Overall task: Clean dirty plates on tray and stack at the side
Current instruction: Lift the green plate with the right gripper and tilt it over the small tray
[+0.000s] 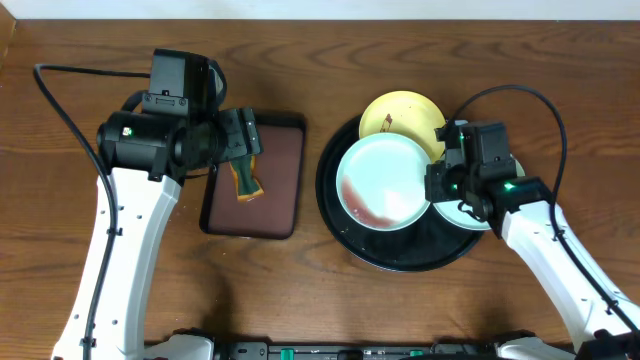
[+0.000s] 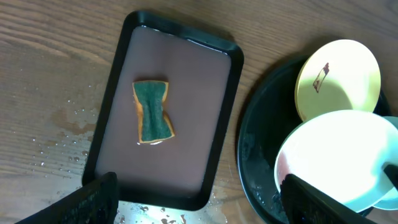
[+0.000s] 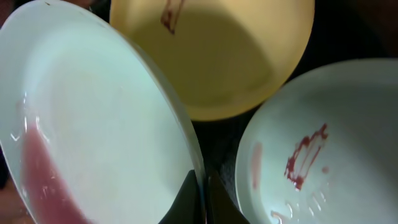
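My right gripper (image 1: 437, 185) is shut on the right rim of a pale mint plate (image 1: 383, 182). It holds the plate tilted over the round black tray (image 1: 345, 235), with pinkish-red liquid pooled at the plate's low edge. In the right wrist view the fingers (image 3: 202, 199) pinch this rim (image 3: 93, 124). A pale yellow plate (image 1: 400, 115) with a small dark red smear leans at the tray's back (image 3: 217, 56). A light blue plate (image 1: 470, 216) with a red smear (image 3: 323, 143) lies under my right wrist. My left gripper (image 1: 240, 145) is open and empty above the brown tray.
A rectangular tray (image 1: 220, 222) with a brown inside lies left of the round tray, with a green and orange sponge (image 1: 245, 183) on it (image 2: 151, 113). Water drops wet the wooden table (image 2: 68, 134) around this tray. Cables run from both arms.
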You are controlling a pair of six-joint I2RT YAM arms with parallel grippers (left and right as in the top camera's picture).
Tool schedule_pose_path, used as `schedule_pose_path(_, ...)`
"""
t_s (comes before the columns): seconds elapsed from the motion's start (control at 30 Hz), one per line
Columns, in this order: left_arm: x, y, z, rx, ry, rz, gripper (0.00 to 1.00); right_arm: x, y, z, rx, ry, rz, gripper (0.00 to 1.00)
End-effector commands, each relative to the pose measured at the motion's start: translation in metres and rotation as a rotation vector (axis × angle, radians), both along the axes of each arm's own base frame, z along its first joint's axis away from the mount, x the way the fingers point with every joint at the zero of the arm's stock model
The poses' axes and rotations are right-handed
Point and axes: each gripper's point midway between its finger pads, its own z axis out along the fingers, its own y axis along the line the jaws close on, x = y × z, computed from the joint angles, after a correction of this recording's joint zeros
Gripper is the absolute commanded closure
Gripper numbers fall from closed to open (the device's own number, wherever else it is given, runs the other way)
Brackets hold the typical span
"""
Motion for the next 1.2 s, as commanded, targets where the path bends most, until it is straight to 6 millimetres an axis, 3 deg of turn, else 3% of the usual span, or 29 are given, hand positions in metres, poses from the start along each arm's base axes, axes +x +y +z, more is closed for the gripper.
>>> schedule_pose_path(0.0,0.001,-0.001,0.004,-0.01,-0.009,-0.01,0.16,0.015,0.006,0.027,0.04,-0.062,-0.027,0.99)
schedule_pose_path(0.17,0.001,-0.001,0.004,-0.01,-0.009,-0.01,0.16,0.022,0.03,0.046,0.115,-0.097,-0.048,0.99)
schedule_pose_path(0.43,0.001,-0.001,0.004,-0.01,-0.01,-0.01,0.16,0.034,0.103,0.082,0.237,-0.268,0.006,0.98)
schedule_pose_path(0.57,0.001,-0.001,0.004,-0.01,-0.009,-0.01,0.16,0.037,0.151,0.081,0.277,-0.331,0.092,0.98)
schedule_pose_path(0.7,0.001,-0.001,0.004,-0.009,-0.009,-0.009,0.16,0.044,0.192,0.061,0.248,-0.409,0.155,0.99)
schedule_pose_path(0.8,0.001,-0.001,0.004,-0.01,-0.009,-0.01,0.16,0.05,0.206,0.059,0.191,-0.504,0.2,0.99)
schedule_pose_path(1.03,0.001,-0.001,0.004,-0.01,-0.009,-0.01,0.16,0.047,0.231,0.087,0.091,-0.719,0.377,0.99)
schedule_pose_path(1.17,0.001,-0.001,0.004,-0.01,-0.009,-0.01,0.16,0.043,0.239,0.101,-0.084,-0.871,0.51,0.99)
